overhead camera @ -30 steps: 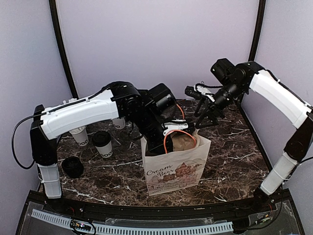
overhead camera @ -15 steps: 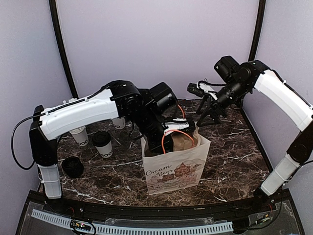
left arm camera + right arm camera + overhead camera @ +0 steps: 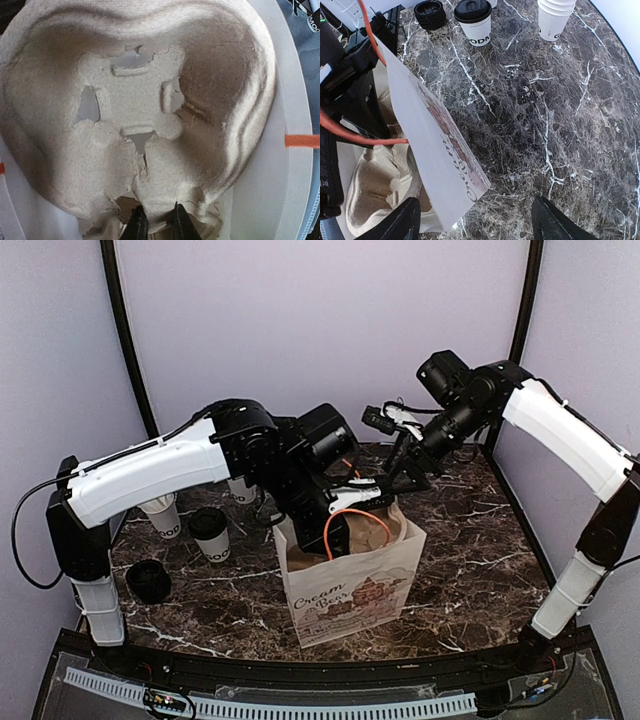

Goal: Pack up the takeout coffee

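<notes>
Pinches rough moulded-pulp tray [image 3: 150, 125] with left pincer [image 3: 156, 224] inside white paper bag [image 3: 350, 585]; holds right pincer [image 3: 480, 225] spread wide over veined marble table [image 3: 560, 125], black-lidded paper cup [image 3: 210, 533] at left.

- Left arm [image 3: 150, 468]: a long white shell on the main link, bulky glossy black housings at the joints, and a shorter white shell on the post above the base.
- Black cable [image 3: 14, 540]: thin, bowing out in a wide loop beside the left arm's shoulder.
- Orange bag handle: bright, curling in a loop up from the bag's rim.
- Left gripper [image 3: 157, 222]: two narrow dark fingers with rounded tips.
- Right arm [image 3: 560, 440]: same make, with white shells on the links and black joint housings between.
- Wires [image 3: 400, 408]: thin, black, looping at the right wrist.
- Right gripper [image 3: 475, 210]: two broad matte black fingers, tapering to blunt points.
</notes>
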Robot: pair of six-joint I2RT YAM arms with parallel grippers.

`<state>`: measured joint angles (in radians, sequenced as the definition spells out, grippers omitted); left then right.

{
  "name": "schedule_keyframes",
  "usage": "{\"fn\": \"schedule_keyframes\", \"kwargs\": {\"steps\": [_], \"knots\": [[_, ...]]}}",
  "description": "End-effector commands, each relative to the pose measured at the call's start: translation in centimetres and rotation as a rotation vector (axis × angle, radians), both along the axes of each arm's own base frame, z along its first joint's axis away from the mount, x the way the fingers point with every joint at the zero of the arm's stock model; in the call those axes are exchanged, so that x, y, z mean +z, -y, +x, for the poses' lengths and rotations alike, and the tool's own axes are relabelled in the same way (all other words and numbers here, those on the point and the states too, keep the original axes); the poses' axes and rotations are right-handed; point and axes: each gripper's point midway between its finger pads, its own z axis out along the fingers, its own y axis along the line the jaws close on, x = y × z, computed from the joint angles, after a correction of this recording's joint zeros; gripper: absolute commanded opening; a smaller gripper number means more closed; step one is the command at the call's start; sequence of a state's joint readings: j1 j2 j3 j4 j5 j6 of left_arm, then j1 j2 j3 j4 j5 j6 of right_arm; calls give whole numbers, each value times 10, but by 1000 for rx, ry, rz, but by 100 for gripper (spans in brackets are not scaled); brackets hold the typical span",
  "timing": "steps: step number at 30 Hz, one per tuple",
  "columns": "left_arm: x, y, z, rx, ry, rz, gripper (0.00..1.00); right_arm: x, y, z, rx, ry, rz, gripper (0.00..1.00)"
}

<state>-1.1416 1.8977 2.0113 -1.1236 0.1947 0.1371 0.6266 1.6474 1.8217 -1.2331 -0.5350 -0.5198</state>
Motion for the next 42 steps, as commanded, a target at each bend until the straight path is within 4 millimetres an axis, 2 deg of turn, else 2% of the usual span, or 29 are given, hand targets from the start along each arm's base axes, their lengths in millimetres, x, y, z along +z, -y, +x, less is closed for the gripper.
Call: {"fn": "schedule_keyframes", "kwargs": {"steps": [1,4,8,14,18,25,33,42], "knots": [[25,-10,-9,9,16,-37,10,7,-16,-6,23,-16,33,77],[24,-10,-9,15,17,-31,9,1,-20,-9,22,-23,12,77],[22,-14,-10,26,23,-13,9,-19,-16,-13,15,-26,-69,79],[25,-26,-20,54,-18,-9,10,-32,8,-8,-19,60,-181,84],[17,-35,-27,64,-51,18,10,-29,23,-8,-14,131,-227,87],[-6,-36,-31,47,-83,72,10,-17,30,1,-7,226,-252,89],[-47,-30,-21,53,-85,186,9,-13,22,0,20,207,-229,89],[-75,-25,-18,49,-106,256,9,4,11,1,29,210,-164,89]]}}
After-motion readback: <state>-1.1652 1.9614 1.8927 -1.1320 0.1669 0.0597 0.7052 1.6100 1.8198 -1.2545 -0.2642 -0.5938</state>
